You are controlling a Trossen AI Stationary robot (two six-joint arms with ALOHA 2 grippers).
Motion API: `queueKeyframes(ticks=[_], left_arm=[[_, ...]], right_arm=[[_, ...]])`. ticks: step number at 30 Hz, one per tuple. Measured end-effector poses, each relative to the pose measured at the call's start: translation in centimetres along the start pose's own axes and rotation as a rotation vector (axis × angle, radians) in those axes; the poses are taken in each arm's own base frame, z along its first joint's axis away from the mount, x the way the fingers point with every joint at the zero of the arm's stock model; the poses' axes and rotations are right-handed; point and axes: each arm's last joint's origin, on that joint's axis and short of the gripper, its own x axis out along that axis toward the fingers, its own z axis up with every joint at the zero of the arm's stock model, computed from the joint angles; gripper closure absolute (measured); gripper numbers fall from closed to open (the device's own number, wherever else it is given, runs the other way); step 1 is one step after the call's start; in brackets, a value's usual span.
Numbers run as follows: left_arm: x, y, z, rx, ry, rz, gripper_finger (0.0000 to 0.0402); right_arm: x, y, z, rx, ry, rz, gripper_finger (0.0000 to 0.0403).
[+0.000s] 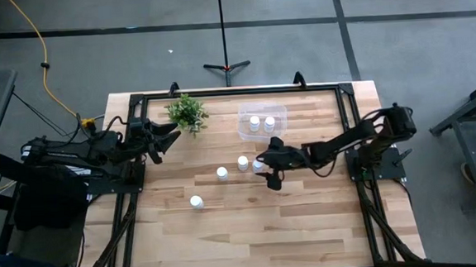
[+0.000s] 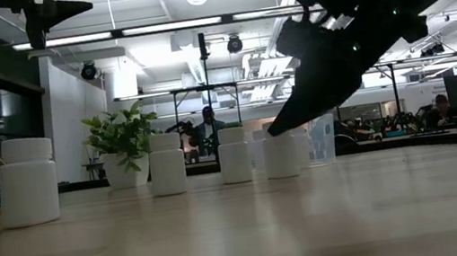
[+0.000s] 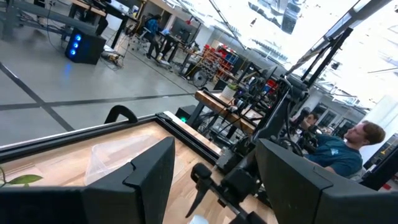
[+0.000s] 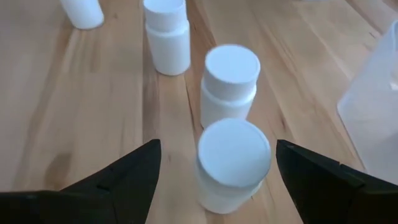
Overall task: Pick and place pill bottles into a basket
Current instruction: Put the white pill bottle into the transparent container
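- Your right gripper (image 4: 214, 163) straddles a pill bottle (image 4: 232, 165) in its wrist view, fingers wide apart and not gripping it.
- High view: two bottles (image 1: 262, 123) sit in the clear basket (image 1: 279, 111); four more (image 1: 221, 173) stand on the surface (image 1: 252, 224).
- Your left gripper (image 1: 172, 135) waits open beside the plant (image 1: 188, 112), holding nothing.

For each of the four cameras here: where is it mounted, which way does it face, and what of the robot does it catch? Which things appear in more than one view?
High: overhead, straight down on the table; both arms, clear basket, plant.
Low: table height, facing the room; right gripper over upright pill bottles.
Left wrist: past the open left gripper, toward the right arm, a seated person beyond.
Right wrist: down between open fingers at the nearest bottle.
Shared: bottles and right gripper in high and low.
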Motion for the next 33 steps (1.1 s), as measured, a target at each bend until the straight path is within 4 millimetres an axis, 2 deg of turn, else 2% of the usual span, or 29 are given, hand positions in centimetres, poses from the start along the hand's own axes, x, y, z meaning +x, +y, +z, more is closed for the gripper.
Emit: queueKeyframes(ticks=[8,20,33], left_arm=[[0.00,0.00,0.01,0.000,0.000,0.000,0.0142],[0.00,-0.01,0.00,0.000,0.000,0.000,0.0142],[0.00,0.00,0.00,0.000,0.000,0.000,0.0142]], right_arm=[[0.25,-0.13,-0.21,0.022,0.001,-0.050,0.0096],[0.25,-0.08,-0.25,0.025,0.007,-0.032,0.0097],[0.25,-0.04,-0.30,0.021,0.014,-0.014,0.0172]])
